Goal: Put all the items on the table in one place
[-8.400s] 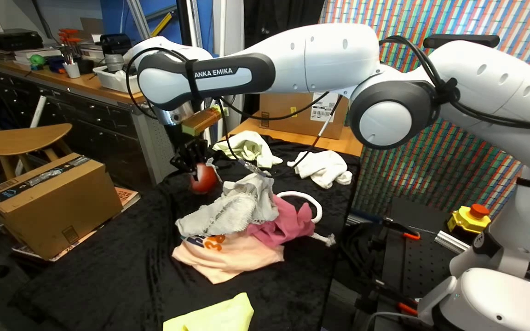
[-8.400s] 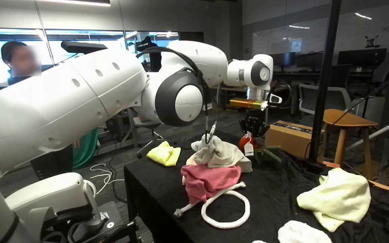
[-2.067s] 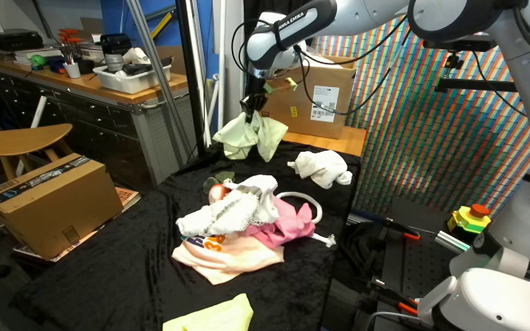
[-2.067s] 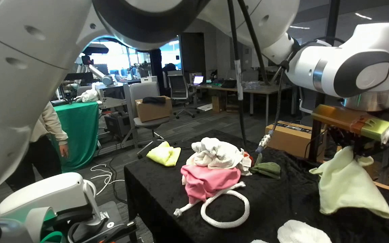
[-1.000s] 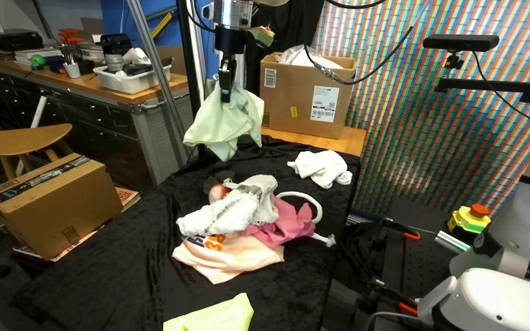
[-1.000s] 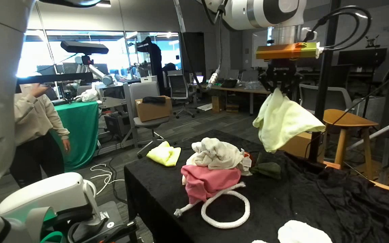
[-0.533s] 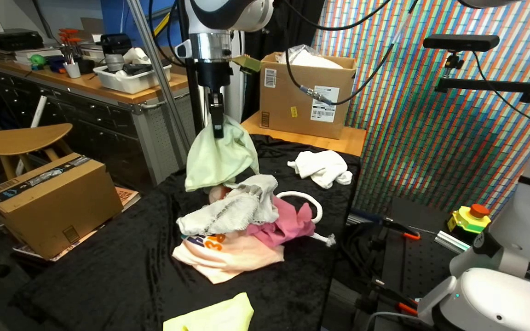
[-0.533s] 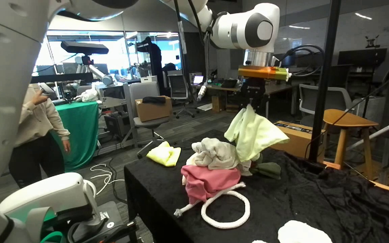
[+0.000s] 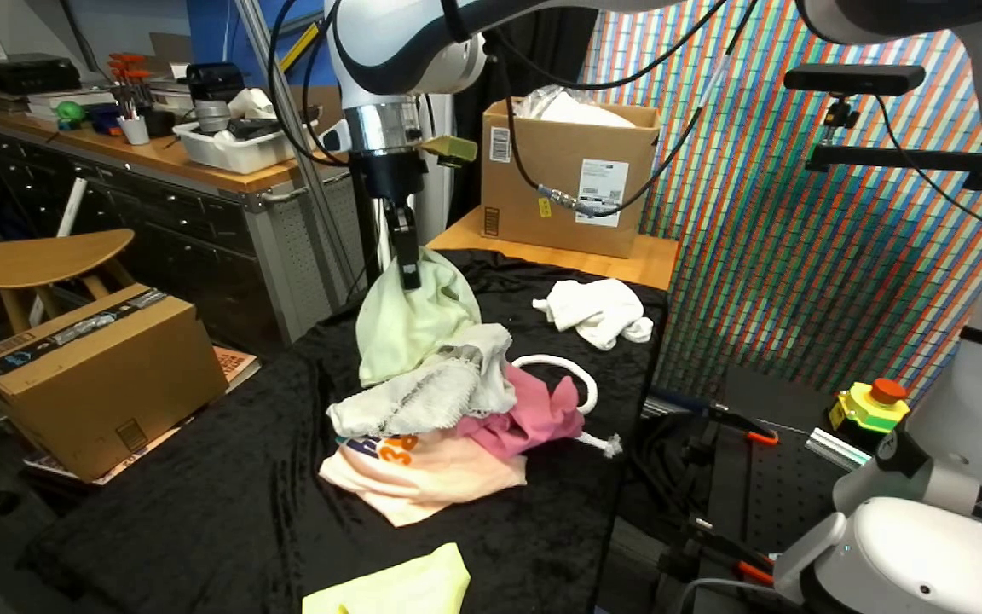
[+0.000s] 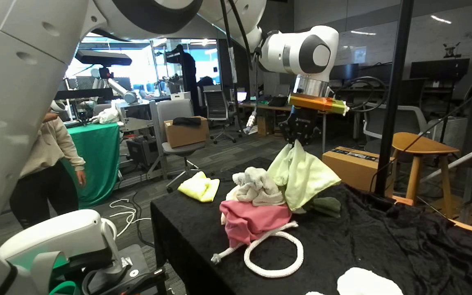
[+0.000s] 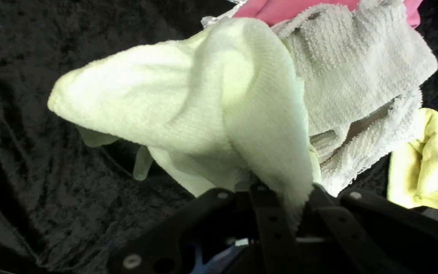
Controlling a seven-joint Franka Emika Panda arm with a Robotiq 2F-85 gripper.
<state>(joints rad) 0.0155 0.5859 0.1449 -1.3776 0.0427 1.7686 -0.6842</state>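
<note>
Pale green cloth [image 9: 401, 333] hangs pinched in my tool [image 9: 410, 280] in an exterior view, its lower folds just beside a grey-white cloth [image 9: 427, 396] that lies over pink cloth [image 9: 534, 414] and printed cream cloth [image 9: 427, 486] on the black surface [image 9: 201, 512]. White cloth [image 9: 597, 311] lies well apart from these. In an exterior view, a white rope loop [image 10: 273, 273] lies against the pink cloth; yellow cloth [image 10: 199, 187] rests apart, near the surface's edge. In the wrist view, the pale green cloth bunches between the tool's fingers [image 11: 268, 219].

Arm [image 10: 154, 18] bent, jaws clamped, ptg dn
</note>
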